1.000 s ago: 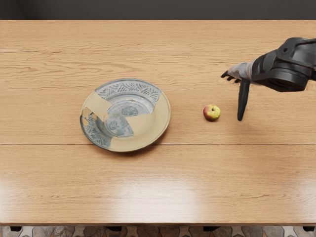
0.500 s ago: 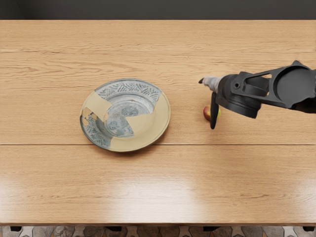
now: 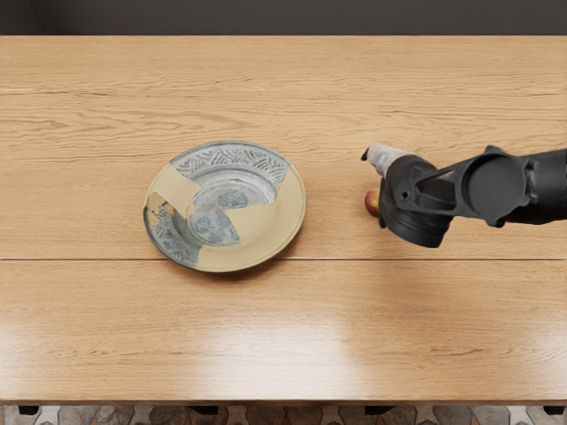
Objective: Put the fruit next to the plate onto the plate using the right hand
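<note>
- Scanning from the left: the wooden table (image 3: pixel 283 336) fills the view. Its front edge shows at the bottom, and both ends are cut off by the picture's sides.
- The plate (image 3: pixel 292 217) lies flat on the table, left of centre. Its surface is a patchwork of tan and blue-grey patterned areas (hard to read where rim ends and well begins).
- The apple (image 3: pixel 371 203) is on the table to the right of the plate, apart from it and not on it. Only a thin red sliver of its left side shows; the rest is hidden behind the hand and wrist.
- The right hand (image 3: pixel 384 162) is right at the apple. Only a pale grey part and one dark strip beside the fruit are visible. Whether the hand is spread, closed or gripping the apple cannot be told, nor can contact.
- The round dark wrist housing (image 3: pixel 415 211) covers most of the hand from this angle.
- The right arm (image 3: pixel 500 184) runs to the right edge and is cut off there.
</note>
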`<action>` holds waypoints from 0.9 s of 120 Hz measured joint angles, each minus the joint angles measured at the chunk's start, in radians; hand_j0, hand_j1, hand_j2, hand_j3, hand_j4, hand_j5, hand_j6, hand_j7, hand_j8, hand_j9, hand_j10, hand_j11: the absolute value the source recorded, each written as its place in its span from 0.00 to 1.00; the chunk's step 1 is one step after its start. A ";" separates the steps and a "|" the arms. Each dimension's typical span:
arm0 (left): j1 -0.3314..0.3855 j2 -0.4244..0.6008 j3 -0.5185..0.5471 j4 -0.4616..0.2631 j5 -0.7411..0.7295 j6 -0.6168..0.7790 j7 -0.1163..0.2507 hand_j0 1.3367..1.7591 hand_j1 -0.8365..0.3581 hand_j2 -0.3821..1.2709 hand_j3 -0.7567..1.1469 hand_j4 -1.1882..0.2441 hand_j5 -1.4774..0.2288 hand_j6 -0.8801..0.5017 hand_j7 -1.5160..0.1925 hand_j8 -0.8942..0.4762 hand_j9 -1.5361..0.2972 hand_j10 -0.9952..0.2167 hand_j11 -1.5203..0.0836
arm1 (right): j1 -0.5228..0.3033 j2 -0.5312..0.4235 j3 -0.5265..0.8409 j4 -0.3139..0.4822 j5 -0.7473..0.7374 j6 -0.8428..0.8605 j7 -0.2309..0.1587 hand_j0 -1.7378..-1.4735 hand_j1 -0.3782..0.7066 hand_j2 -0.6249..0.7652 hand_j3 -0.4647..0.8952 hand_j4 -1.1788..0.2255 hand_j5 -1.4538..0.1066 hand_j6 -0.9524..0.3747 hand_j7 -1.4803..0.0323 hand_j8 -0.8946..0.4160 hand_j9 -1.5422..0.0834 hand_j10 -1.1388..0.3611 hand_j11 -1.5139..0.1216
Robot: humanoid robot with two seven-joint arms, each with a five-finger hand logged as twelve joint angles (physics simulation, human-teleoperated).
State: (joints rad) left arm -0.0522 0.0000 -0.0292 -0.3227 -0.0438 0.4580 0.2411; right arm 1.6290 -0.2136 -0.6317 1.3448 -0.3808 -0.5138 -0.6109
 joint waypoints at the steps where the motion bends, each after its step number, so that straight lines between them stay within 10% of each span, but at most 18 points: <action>1: 0.000 0.000 0.000 0.000 0.000 0.000 0.000 0.76 0.99 0.23 0.40 0.83 0.87 0.64 0.89 0.65 0.84 0.82 0.95 | 0.000 0.002 -0.002 0.002 0.000 -0.004 0.000 0.30 0.24 0.42 0.34 0.70 0.77 0.57 0.82 0.54 0.80 0.63 0.78; 108: 0.000 0.000 0.000 0.000 0.000 0.000 0.000 0.76 0.99 0.23 0.40 0.83 0.87 0.64 0.89 0.65 0.84 0.82 0.95 | -0.046 0.019 -0.056 -0.012 0.001 -0.083 0.000 0.30 0.28 0.42 0.34 0.68 0.74 0.55 0.78 0.51 0.77 0.61 0.75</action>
State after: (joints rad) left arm -0.0522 0.0000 -0.0292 -0.3229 -0.0439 0.4579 0.2409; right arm 1.5832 -0.1941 -0.6875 1.3331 -0.3802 -0.5966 -0.6109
